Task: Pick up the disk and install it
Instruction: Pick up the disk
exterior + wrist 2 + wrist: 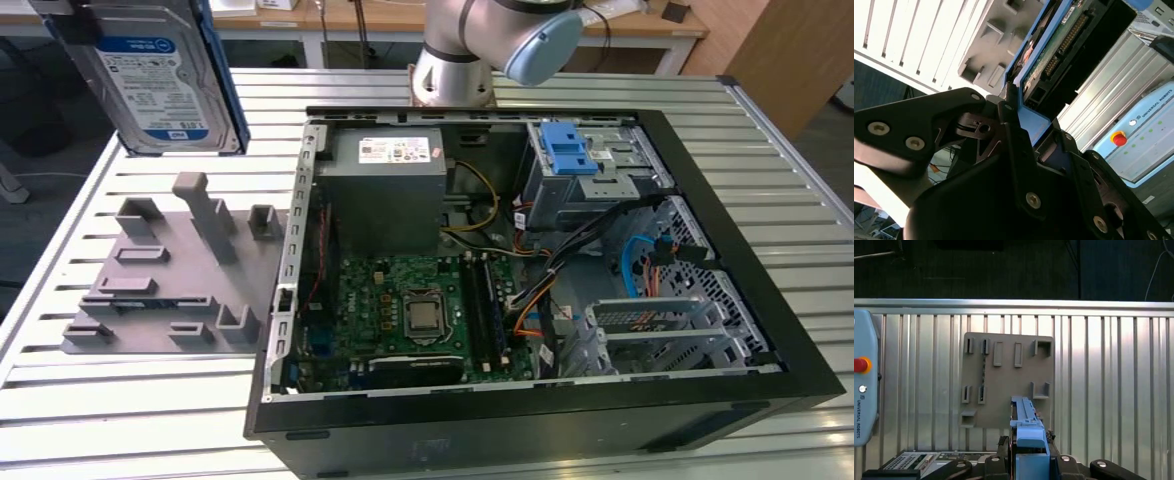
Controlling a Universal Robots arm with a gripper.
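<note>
The disk [154, 75], a silver hard drive with a blue-and-white label and blue side rails, hangs upright in the air above the table's far corner at the exterior view's left. It is lifted well above the grey fixture plate [160, 270]. In the second wrist view my gripper [1011, 107] is shut on the disk [1054, 55], with black fingers clamped on its blue rail. In the first wrist view the disk [1026, 422] shows edge-on between the fingers, with the fixture plate [1004, 380] beneath it.
The open computer case [534, 260] lies at the exterior view's right, with a drive cage and blue latch [574, 160], a grey power supply [387, 190] and cables inside. The arm's base [454, 70] stands behind the case. A teach pendant [861, 385] lies on the slatted table.
</note>
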